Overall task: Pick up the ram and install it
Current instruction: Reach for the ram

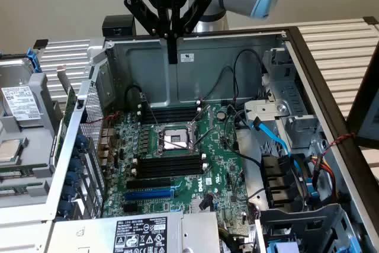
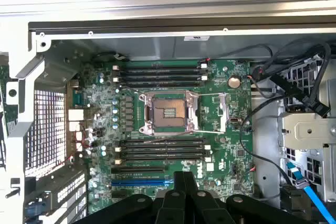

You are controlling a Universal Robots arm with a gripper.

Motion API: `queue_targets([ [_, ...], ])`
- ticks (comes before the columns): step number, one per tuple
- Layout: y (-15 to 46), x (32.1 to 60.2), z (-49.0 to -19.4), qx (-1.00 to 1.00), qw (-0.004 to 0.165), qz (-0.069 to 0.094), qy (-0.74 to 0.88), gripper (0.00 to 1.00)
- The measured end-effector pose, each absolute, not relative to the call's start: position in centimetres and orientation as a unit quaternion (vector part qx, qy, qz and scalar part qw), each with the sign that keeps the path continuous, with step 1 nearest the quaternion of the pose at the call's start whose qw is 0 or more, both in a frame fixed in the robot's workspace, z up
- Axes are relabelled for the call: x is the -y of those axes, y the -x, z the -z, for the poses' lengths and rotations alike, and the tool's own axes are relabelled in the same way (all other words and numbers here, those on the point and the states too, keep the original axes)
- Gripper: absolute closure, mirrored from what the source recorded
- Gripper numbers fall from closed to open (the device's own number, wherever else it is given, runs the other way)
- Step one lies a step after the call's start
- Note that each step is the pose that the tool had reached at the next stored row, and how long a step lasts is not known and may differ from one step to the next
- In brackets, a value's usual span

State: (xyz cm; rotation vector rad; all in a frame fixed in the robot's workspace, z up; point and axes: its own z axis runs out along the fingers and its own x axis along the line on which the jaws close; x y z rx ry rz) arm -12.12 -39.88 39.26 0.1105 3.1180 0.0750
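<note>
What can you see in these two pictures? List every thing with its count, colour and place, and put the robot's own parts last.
computer case: one, grey metal, open, middle of the exterior view
motherboard: one, green, on the case floor
processor socket: one, silver, mid-board
memory slots: two banks, black, empty, either side of the socket
expansion slot: one, blue, beside one bank
flat cable: one, blue, exterior view's right of the board
gripper: one, black, shut, empty, above the case
</note>
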Motion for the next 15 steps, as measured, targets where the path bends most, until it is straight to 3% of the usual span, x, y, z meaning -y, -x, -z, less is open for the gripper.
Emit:
queue_targets([
  [15, 12.72, 39.88, -39.28, -0.999, 0.011, -0.024, -0.035, 0.9],
])
